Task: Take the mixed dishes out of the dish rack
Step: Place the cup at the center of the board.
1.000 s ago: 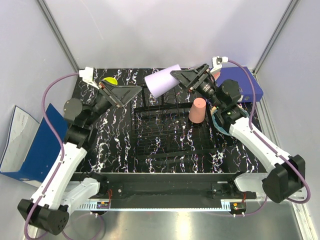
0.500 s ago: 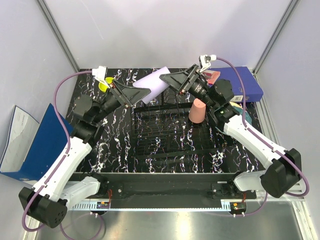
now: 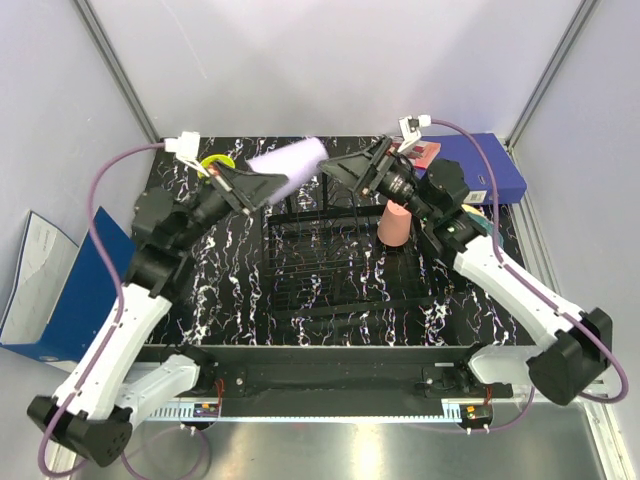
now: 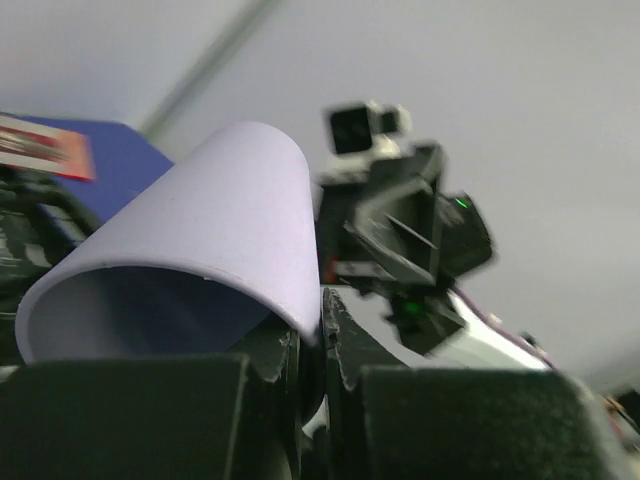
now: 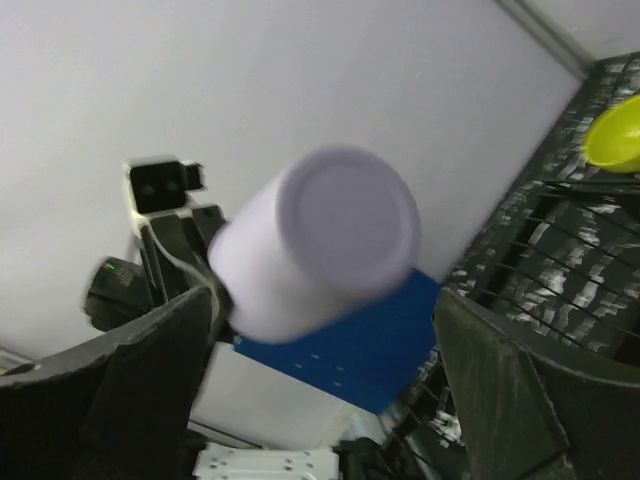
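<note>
The lavender cup point(image 3: 290, 160) hangs on its side in the air above the back edge of the dish rack point(image 3: 330, 262). My left gripper point(image 3: 268, 180) is shut on its rim, one finger inside the cup point(image 4: 200, 250) and one outside. My right gripper point(image 3: 332, 168) stands open just right of the cup, its fingers point(image 5: 150, 370) spread wide of the cup's flat base point(image 5: 345, 215) and not touching it. A pink cup point(image 3: 394, 222) stands upside down at the rack's right back corner. The small yellow bowl point(image 3: 218, 163) sits on the table at the back left.
A blue binder point(image 3: 60, 290) leans outside the table's left edge. Another blue binder point(image 3: 490, 165) lies at the back right, with a small red-patterned booklet point(image 3: 428, 152) on it. The black wire rack fills the middle of the marble tabletop point(image 3: 210, 290).
The lavender cup has passed from my right gripper to my left. The left gripper swung in and shut on the rim; the right one opened and let go.
</note>
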`<state>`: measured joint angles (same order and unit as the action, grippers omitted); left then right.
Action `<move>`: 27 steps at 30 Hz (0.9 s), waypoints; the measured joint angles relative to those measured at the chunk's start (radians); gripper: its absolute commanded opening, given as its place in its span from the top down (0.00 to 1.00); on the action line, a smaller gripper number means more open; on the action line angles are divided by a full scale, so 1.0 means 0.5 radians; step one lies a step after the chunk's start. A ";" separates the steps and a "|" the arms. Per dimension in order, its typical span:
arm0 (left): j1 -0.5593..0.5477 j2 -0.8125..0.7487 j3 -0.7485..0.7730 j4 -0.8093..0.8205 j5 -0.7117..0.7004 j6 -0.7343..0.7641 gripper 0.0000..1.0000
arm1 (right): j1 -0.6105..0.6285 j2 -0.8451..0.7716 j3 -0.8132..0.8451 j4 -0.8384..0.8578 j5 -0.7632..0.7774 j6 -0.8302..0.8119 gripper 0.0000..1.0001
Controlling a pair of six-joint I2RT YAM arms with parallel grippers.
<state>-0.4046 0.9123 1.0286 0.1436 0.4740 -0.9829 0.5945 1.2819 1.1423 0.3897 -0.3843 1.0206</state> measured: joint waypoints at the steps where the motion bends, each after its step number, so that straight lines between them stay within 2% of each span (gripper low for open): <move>1: 0.043 -0.018 0.044 -0.111 -0.052 0.050 1.00 | 0.000 -0.037 0.000 -0.079 0.043 -0.063 0.00; 7: 0.365 -0.059 0.417 -0.732 -0.441 0.245 1.00 | -0.002 -0.385 0.000 -0.506 0.428 -0.383 0.00; 13: 0.389 0.136 1.021 -1.432 -1.195 0.478 1.00 | -0.002 -0.738 -0.090 -0.758 0.774 -0.542 0.00; 16: 0.413 0.329 1.236 -1.636 -1.516 0.587 1.00 | -0.002 -0.845 -0.166 -0.915 0.912 -0.593 0.00; 19: 0.507 0.535 1.233 -1.784 -1.639 0.629 1.00 | -0.002 -0.896 -0.246 -1.049 0.993 -0.627 0.00; 27: 0.727 1.179 1.067 -1.997 -1.566 0.639 1.00 | -0.002 -1.044 -0.428 -1.295 1.106 -0.710 0.00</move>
<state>-0.0410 1.5017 1.5623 -0.8547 -0.3092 -0.6632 0.5938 0.7597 0.9283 -0.2577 0.1688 0.6655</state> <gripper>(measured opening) 0.080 0.994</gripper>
